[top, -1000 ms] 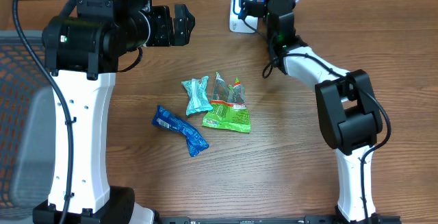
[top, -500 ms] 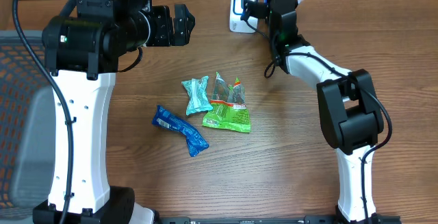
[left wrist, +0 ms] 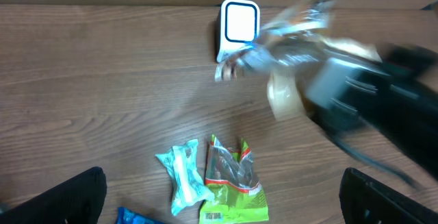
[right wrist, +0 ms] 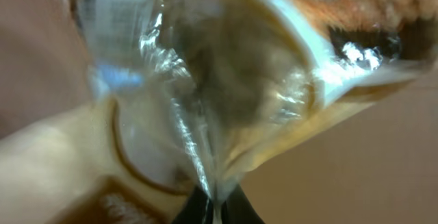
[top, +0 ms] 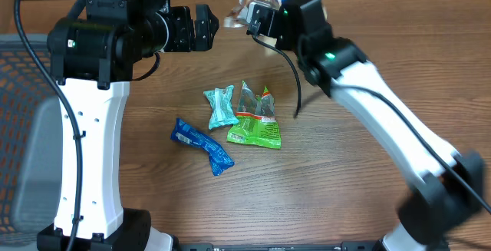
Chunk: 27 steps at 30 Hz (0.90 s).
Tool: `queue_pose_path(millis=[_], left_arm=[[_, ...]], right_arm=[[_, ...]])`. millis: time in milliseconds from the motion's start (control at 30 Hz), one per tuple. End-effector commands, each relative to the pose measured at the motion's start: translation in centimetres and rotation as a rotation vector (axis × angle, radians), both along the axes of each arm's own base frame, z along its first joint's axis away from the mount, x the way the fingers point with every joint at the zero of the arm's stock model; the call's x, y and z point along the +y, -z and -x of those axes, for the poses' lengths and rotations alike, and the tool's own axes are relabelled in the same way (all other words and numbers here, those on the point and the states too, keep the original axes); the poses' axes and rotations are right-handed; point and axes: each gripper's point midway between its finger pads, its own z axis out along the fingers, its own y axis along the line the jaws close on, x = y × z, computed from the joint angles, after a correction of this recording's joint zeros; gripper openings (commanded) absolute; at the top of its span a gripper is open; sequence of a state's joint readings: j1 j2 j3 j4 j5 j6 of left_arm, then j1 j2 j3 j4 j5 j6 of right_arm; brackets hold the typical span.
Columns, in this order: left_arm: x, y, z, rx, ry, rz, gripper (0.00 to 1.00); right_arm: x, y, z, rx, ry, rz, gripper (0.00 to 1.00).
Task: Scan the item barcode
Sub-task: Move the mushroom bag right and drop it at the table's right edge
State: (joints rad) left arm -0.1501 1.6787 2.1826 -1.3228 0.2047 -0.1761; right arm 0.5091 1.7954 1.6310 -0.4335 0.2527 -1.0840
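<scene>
your left gripper [top: 209, 27] hangs high at the back, jaws wide open, pointing right. your right arm [top: 368, 74] reaches far across toward it, blurred, and your right gripper [top: 258, 18] is pinched closed.

text: none legible | green packet [top: 257, 132]: print too small | clear bag [right wrist: 226, 80]: blurred

Even, diffuse light from above; shadows on the wooden table [top: 322, 189] are soft and short. Motion blur smears the right arm [top: 399, 120] in the overhead view and the clear bag [left wrist: 294, 29] in the left wrist view. In the right wrist view the bag fills the frame, unfocused, with white glare streaks.
</scene>
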Motion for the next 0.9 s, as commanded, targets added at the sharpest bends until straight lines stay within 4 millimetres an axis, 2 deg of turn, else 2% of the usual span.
queue_pose_path(millis=[0, 100, 233, 367, 467, 500, 600, 633, 667, 700, 733, 867], left_arm=[[0.0, 0.1, 0.0, -0.002, 0.013, -0.014, 1.0], [0.0, 0.1, 0.0, -0.001, 0.013, -0.014, 1.0], [0.0, 0.1, 0.0, -0.001, 0.013, -0.014, 1.0], [0.0, 0.1, 0.0, -0.001, 0.013, -0.014, 1.0], [0.0, 0.1, 0.0, -0.002, 0.013, -0.014, 1.0], [0.0, 0.1, 0.0, -0.001, 0.013, -0.014, 1.0], [0.0, 0.1, 0.0, -0.002, 0.013, -0.014, 1.0], [0.0, 0.1, 0.0, -0.001, 0.013, -0.014, 1.0], [0.0, 0.1, 0.0, -0.002, 0.013, -0.014, 1.0], [0.0, 0.1, 0.0, -0.002, 0.013, -0.014, 1.0], [0.0, 0.1, 0.0, -0.002, 0.013, -0.014, 1.0], [0.0, 0.1, 0.0, -0.002, 0.013, -0.014, 1.0]], right_arm=[[2.2, -4.5, 5.7, 0.214, 0.001, -0.495, 0.04], [0.4, -4.9, 7.8, 0.393, 0.228, -0.774, 0.04], [-2.9, -3.9, 9.3, 0.539, 0.513, -0.971, 0.04], [-10.6, -0.3, 10.2, 0.644, 0.937, -1.077, 0.04], [-16.5, 1.5, 10.5, 0.647, 1.173, -1.123, 0.04], [-17.6, 1.8, 10.6, 0.642, 1.212, -1.133, 0.04], [-23.8, 4.4, 10.8, 0.601, 1.403, -1.174, 0.04], [-26.4, 6.1, 10.8, 0.578, 1.47, -1.193, 0.04], [-26.9, 6.5, 10.8, 0.573, 1.482, -1.198, 0.04], [-29.3, 8.7, 10.9, 0.548, 1.539, -1.221, 0.04], [-30.5, 10.2, 11.0, 0.532, 1.566, -1.233, 0.04], [-33.8, 15.6, 10.9, 0.478, 1.593, -1.245, 0.04]])
